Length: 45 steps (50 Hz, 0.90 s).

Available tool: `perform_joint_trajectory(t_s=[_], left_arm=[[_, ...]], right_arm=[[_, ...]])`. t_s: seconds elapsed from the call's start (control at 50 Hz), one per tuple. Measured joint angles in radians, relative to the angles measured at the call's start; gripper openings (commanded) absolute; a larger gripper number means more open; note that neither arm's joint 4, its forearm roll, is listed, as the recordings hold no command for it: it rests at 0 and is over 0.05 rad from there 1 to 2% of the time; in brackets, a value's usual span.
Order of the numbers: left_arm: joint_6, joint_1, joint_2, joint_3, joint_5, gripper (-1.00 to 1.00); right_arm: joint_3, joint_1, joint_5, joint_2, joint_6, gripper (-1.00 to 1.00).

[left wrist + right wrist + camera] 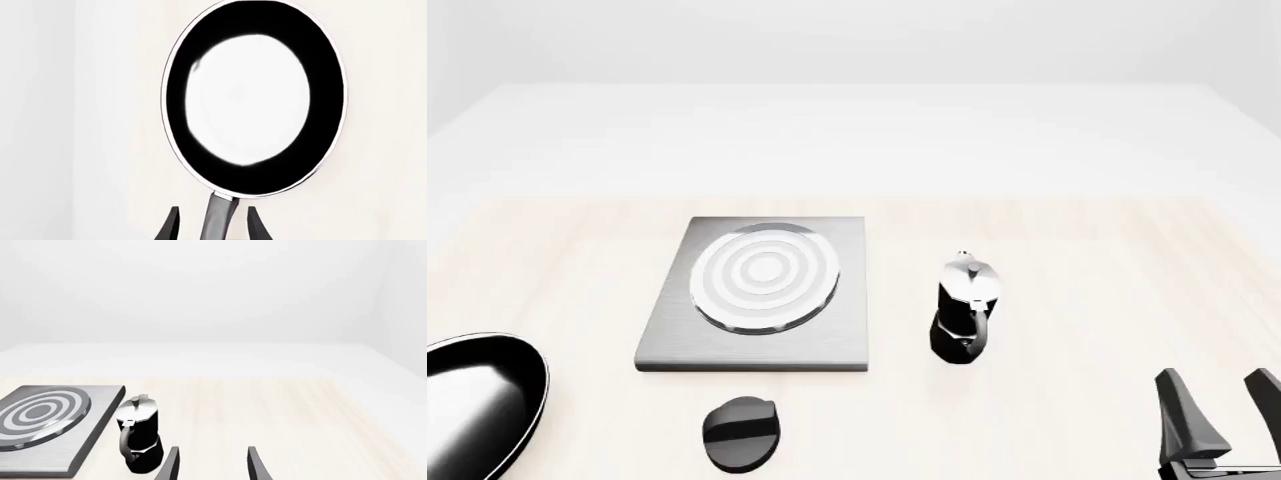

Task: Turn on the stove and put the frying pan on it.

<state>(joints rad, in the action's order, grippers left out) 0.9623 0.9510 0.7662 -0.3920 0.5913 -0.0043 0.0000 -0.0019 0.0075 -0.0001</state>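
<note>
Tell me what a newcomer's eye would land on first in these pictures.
First, the stove at the table's middle, its burner of silver-white rings bare. Next, the glossy black frying pan filling the left wrist view, its handle between the open fingers of the left pincer; in the front view it sits at the table's near left edge. The moka pot stands right of the stove.

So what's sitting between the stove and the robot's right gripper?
The moka pot, standing beside the stove and ahead of the right gripper, as the front view shows.
</note>
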Motion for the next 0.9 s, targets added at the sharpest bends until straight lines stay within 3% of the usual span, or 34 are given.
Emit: perform_joint_trajectory(t_s=[0.6,0.9], left_arm=[[0.108,0.073,0.085,0.026,-0.078,1.00],[0.144,0.102,0.047,0.010,0.019,1.00]], right_arm=[[0.000,0.000,0.000,0.000,0.000,1.00],[0.000,0.000,0.000,0.000,0.000,1.00]])
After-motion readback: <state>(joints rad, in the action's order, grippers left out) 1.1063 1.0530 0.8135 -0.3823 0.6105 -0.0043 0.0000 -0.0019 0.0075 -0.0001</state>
